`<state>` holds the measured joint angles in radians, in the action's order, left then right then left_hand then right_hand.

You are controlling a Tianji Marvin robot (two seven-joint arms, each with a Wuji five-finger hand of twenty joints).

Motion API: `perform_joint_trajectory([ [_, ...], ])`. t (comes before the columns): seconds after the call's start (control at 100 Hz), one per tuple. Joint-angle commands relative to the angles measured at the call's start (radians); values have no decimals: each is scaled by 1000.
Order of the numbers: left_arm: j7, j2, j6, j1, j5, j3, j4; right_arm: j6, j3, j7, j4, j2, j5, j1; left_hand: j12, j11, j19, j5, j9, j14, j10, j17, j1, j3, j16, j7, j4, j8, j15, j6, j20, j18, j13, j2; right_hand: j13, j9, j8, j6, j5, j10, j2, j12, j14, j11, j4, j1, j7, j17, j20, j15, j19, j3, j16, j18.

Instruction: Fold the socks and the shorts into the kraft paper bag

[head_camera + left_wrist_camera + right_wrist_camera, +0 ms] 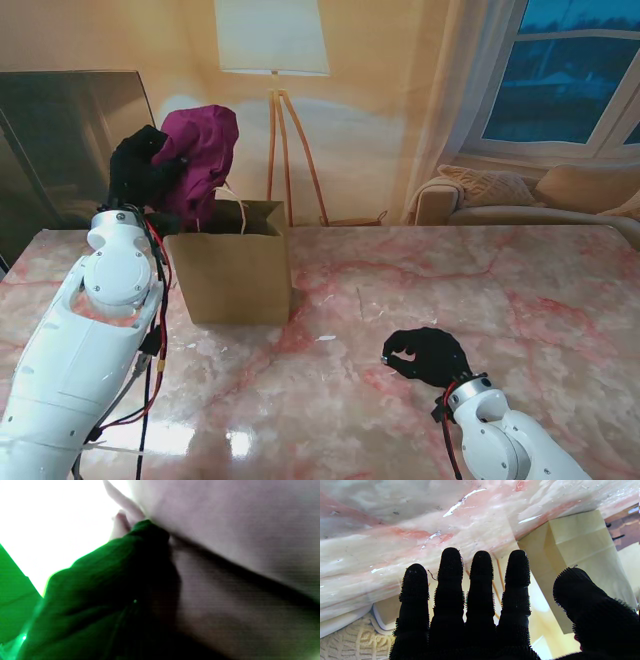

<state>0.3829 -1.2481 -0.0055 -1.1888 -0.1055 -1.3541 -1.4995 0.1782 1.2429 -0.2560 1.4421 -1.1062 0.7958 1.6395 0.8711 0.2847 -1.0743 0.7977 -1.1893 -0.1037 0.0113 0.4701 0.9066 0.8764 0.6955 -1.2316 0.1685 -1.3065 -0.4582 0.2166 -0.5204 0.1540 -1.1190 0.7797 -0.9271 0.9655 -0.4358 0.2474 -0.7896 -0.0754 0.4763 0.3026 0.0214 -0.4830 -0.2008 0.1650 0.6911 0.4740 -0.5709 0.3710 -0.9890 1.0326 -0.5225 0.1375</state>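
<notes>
A: Nearest you, what does the stand view show?

B: Your right hand (428, 357) rests low over the pink marble table (480, 290), on your right side. It grips nothing. In its wrist view the four fingers (481, 580) stand straight and side by side with the thumb held off; from the stand view the hand looks loosely curled.

A: And farther out?

B: The bag (238, 265) stands upright on the table, left of centre, mouth open, its twine handle (238, 210) poking up at the rim. The same bag (580, 545) appears in your right wrist view, well apart from those fingers.

A: Where are the shorts?

B: Raised over the far left corner of the bag. Your left hand (142, 168) is clamped on the magenta shorts (203, 160), which hang bunched from it, their lower edge at the bag's mouth. The left wrist view shows only blurred cloth (237, 542) pressed against a dark finger (147, 542).

A: The socks?

B: You cannot pick them out in any view.
</notes>
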Motion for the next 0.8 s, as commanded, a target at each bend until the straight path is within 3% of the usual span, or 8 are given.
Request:
perform_joint_trajectory([
  [0.0, -1, -14, -9, 10, -5, 3, -1, 1, -3, 8, 6, -1, 0, 7, -5, 103, 1, 31, 0, 37, -175, -6, 154, 89, -8, 60, -26, 66, 31, 2, 24, -1, -24, -17, 5, 16, -13, 13, -17, 12, -16, 9, 10, -21, 65, -25, -3, -12, 11, 23, -16, -16, -19, -9],
  [0.13, -25, -14, -16, -3, 49, -5, 2, 0, 0, 14, 6, -1, -5, 8, -1, 154, -8, 4, 19, 44, -177, -25, 182, 90, 0, 13, -27, 57, 45, 29, 60, 11, -6, -24, -1, 25, -15, 14, -28, 12, -19, 14, 14, -27, 66, -25, 2, -11, 10, 34, -20, -17, -26, -8],
  [0.44, -112, 7, -31, -45, 68, -29, 2, 6, -5, 19, 2, -1, -10, 3, -22, 213, -22, 84, -41, 59, -232, -18, 183, 96, -1, -52, -36, 43, 46, 84, 77, 10, -20, 8, -4, 29, -10, 19, -40, 12, -20, 21, 13, -30, 54, -23, 6, -12, 9, 41, -24, -23, -32, -8],
  [0.48, -122, 10, -36, -53, 70, -33, -3, 7, -6, 18, 0, -1, -10, 2, -19, 220, -24, 92, -47, 59, -220, -19, 182, 97, 2, -55, -36, 43, 42, 90, 77, 11, -22, 10, -3, 31, -8, 20, -41, 11, -19, 21, 14, -31, 51, -22, 7, -11, 9, 41, -24, -23, -32, -7],
  [0.79, -115, 14, -57, -98, 63, -63, -51, 14, -13, 24, -1, 0, -10, -4, -40, 249, -36, 160, -86, 51, -252, -15, 178, 103, 13, -60, -37, 66, 12, 111, 84, 21, -30, 26, -7, 37, 3, 22, -47, 11, -21, 25, 16, -31, 45, -22, 14, -10, 10, 44, -26, -26, -34, -7],
])
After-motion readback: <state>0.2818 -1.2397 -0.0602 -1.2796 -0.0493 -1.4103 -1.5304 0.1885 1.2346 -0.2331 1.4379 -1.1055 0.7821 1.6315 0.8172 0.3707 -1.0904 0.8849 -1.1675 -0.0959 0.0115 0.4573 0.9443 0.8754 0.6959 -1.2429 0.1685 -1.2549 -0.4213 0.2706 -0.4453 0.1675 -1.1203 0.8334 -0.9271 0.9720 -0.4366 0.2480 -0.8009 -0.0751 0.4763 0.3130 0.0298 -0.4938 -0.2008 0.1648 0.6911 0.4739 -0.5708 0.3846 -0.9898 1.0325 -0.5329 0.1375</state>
